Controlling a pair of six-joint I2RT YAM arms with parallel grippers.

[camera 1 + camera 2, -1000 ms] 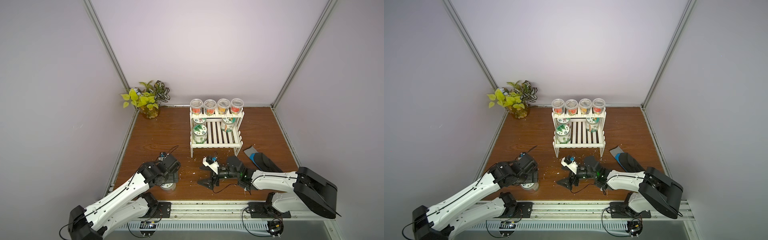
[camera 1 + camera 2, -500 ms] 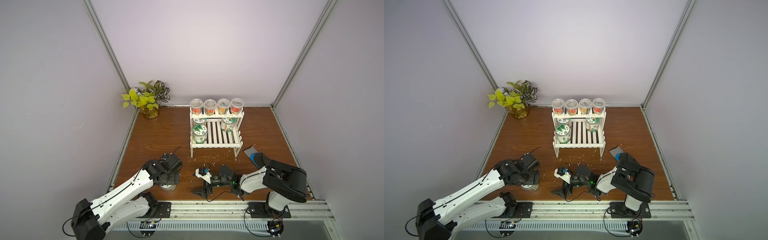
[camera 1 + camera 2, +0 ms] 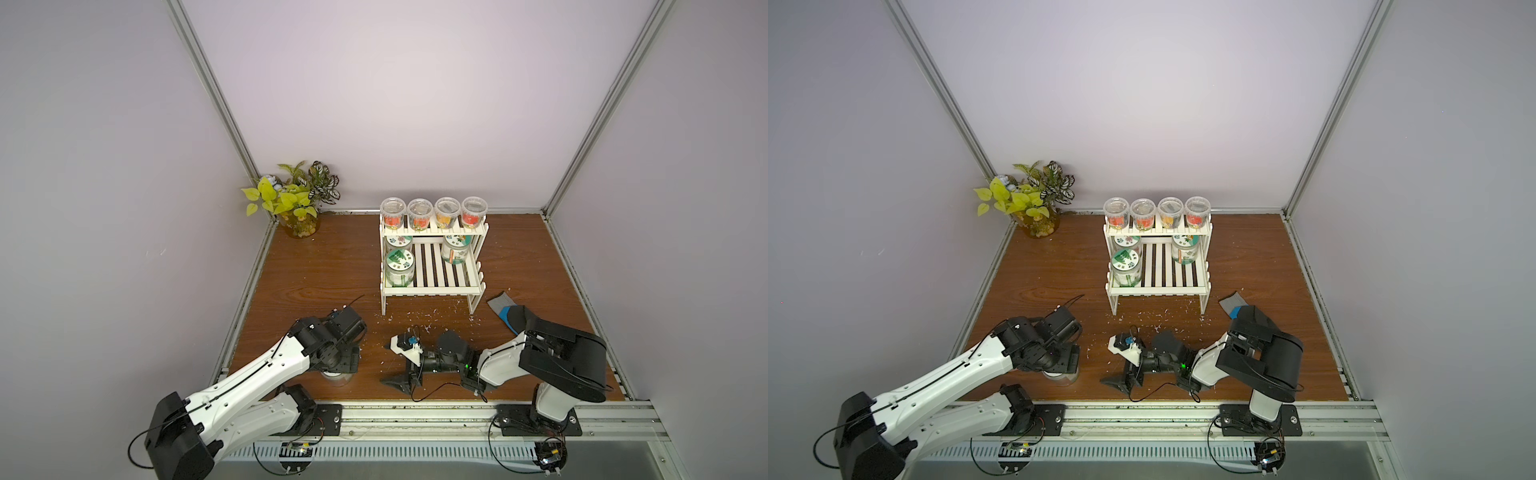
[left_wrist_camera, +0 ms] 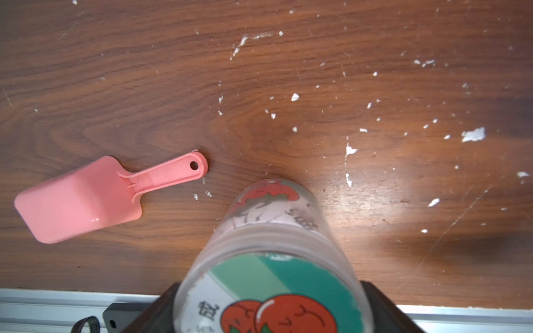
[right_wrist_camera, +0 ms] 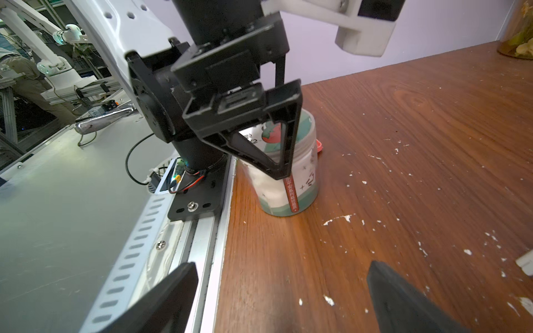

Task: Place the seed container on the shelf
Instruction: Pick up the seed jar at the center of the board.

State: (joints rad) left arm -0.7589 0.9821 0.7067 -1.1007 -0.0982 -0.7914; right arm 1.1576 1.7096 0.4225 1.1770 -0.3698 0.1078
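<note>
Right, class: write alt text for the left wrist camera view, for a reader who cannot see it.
A clear seed container with a red-fruit label stands on a wooden table between the dark jaws of the left gripper, seen from above. A pink scoop lies beside it, apart, among scattered white flecks.

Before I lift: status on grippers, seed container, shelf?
Left gripper straddles clear teal-lidded seed container, grip unconfirmed. Right gripper open, empty. White slatted shelf: lower tier's middle free. Pink plastic scoop beside container.
</note>
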